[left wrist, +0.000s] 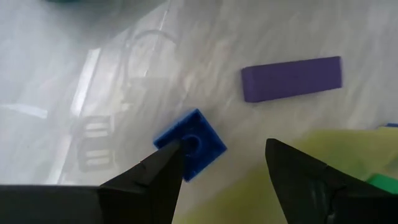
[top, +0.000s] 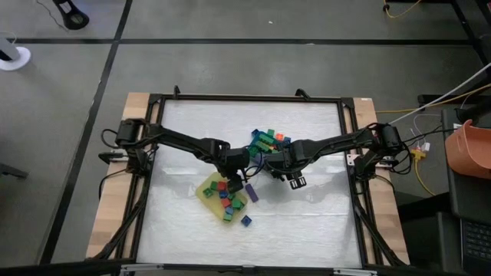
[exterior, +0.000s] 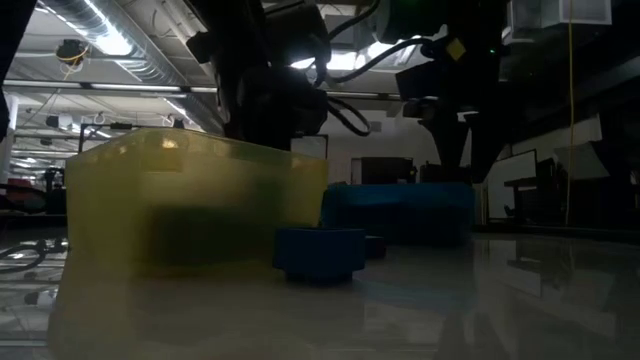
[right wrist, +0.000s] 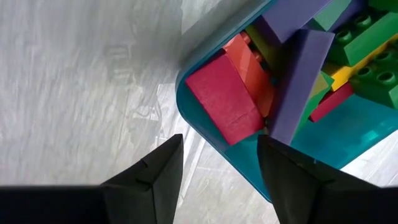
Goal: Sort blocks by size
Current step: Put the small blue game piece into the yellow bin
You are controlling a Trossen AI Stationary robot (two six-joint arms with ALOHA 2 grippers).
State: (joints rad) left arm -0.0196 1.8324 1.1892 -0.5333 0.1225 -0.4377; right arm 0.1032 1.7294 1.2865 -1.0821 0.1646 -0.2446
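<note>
Left end effector [left wrist: 217,168] hung released, fingers spread and empty, short of the small blue cube [left wrist: 190,144] lying loose on the surface [top: 307,222] beside the yellow tray [top: 209,198]. Judged, the step in hand was picking up that cube; the next move called for a sideways move clear of the tray, since the tray's rim sat close at three o'clock. A purple bar [left wrist: 292,78] lay apart at one o'clock. Farther off, the right end effector [right wrist: 217,168] hovered half-spread and empty at the teal tray [right wrist: 261,168], full of blocks [right wrist: 267,81]. Open surface lay toward nine o'clock.
</note>
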